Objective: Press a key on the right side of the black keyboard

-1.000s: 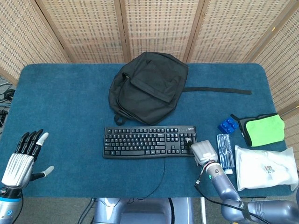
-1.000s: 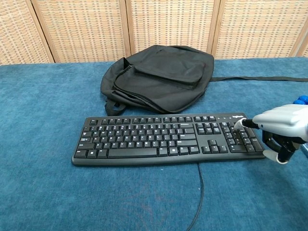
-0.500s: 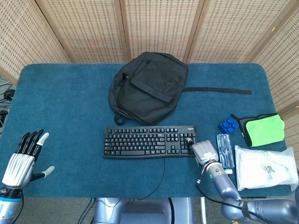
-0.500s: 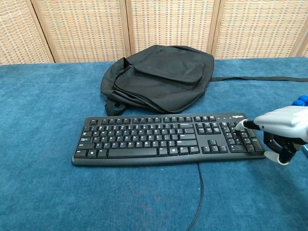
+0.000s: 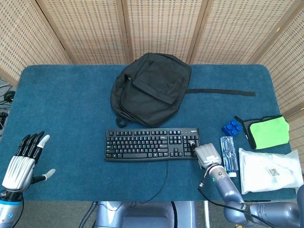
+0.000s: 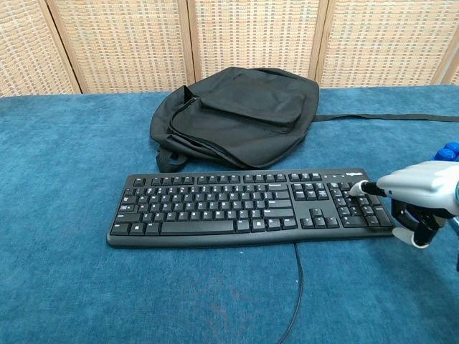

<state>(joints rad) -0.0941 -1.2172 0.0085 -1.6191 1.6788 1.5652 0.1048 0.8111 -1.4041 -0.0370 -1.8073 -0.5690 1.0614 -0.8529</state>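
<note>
The right hand [image 6: 419, 195] sits at the near right end of the flat black plastic keyboard [image 6: 247, 206], 1 extended fingertip [image 6: 355, 188] on the number pad, the others curled under, grasping nothing. The left hand [image 5: 21, 164] hangs released, fingers spread. Beyond lies a black fabric backpack [image 5: 149, 88].

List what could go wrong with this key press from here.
The right hand has one fingertip on the keyboard's closely packed number pad, so it may catch a neighbouring key. Its curled fingers hang at the keyboard's right edge and might nudge it. The plastic box lies close beside the wrist.
</note>
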